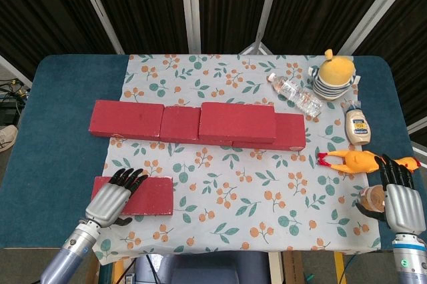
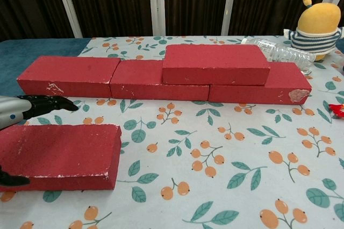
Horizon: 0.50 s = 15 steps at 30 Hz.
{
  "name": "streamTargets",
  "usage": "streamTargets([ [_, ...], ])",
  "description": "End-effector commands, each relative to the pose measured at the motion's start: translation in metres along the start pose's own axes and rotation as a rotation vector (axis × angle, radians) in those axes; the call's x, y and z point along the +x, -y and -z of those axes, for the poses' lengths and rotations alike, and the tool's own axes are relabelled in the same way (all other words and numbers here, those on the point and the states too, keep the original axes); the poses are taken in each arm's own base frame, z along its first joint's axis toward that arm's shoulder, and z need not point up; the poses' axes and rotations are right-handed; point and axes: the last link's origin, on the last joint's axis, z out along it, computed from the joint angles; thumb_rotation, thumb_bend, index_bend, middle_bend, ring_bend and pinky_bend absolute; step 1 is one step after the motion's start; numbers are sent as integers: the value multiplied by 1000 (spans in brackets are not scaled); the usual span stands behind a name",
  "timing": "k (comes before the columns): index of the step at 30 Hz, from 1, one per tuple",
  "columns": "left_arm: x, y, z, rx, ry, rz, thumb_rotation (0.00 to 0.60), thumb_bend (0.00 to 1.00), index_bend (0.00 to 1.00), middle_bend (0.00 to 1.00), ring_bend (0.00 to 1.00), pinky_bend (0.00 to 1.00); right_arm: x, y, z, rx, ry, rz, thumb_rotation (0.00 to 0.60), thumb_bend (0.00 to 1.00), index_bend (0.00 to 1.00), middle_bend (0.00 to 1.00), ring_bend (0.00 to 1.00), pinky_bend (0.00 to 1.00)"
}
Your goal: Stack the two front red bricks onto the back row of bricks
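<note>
One front red brick (image 1: 150, 195) (image 2: 62, 154) lies flat near the table's front left. My left hand (image 1: 113, 199) is open over its left end: the dark fingers (image 2: 43, 103) reach over its far edge and the thumb sits at its near face. The back row of red bricks (image 1: 127, 119) (image 2: 70, 76) runs across the cloth, and another red brick (image 1: 237, 121) (image 2: 215, 63) lies stacked on its right half. My right hand (image 1: 400, 197) hovers at the front right with fingers straight, far from the bricks; it does not show in the chest view.
A water bottle (image 1: 294, 95), a yellow striped plush (image 1: 335, 74), a sauce bottle (image 1: 357, 126) and a rubber chicken (image 1: 363, 161) lie at the right. A small tan round thing (image 1: 371, 196) sits by my right thumb. The floral cloth (image 1: 253, 191) covers the blue table.
</note>
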Motion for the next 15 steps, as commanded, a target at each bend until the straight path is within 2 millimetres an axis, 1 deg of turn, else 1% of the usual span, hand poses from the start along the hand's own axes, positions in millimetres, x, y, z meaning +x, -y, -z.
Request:
streamTargets([
  [1,-4,3,2,9,21,-10,600,0,0,0,0,0,0,0,0,-3,0,1,600,63,4,0,0,0],
  [6,-6,6,-4,25,50,-7,600,0,0,0,0,0,1,-1,0,-15,1,1,600,63,4,0,0,0],
  [15,-5,10,-17,67,81,-31,600,0,0,0,0,0,0,-1,0,-20,3,6,600,63,4,0,0,0],
])
